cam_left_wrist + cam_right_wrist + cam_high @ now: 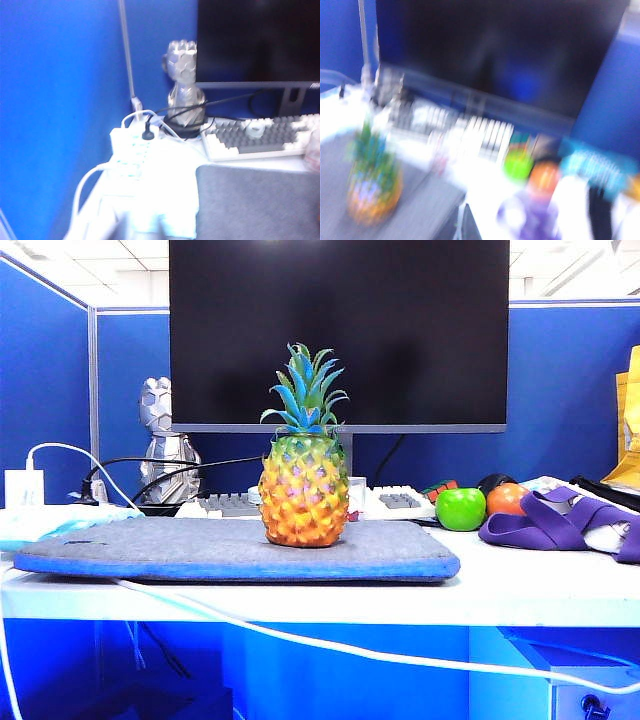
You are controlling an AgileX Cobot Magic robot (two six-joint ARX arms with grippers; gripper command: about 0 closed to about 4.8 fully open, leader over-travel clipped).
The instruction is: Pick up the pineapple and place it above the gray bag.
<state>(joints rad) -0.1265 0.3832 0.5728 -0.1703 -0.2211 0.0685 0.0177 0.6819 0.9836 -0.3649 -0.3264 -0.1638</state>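
Upright, the pineapple stands mid-way on the gray bag, clear of its edges; right fingers closed, left fingers' state unclear.

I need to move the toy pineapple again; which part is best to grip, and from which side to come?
Probably the scaled body of the pineapple, around its widest middle, coming in level from the front or the right. It stands upright on the gray bag, and its spiky leaf crown makes a grasp from above awkward. Each gripper shows in its own wrist view.
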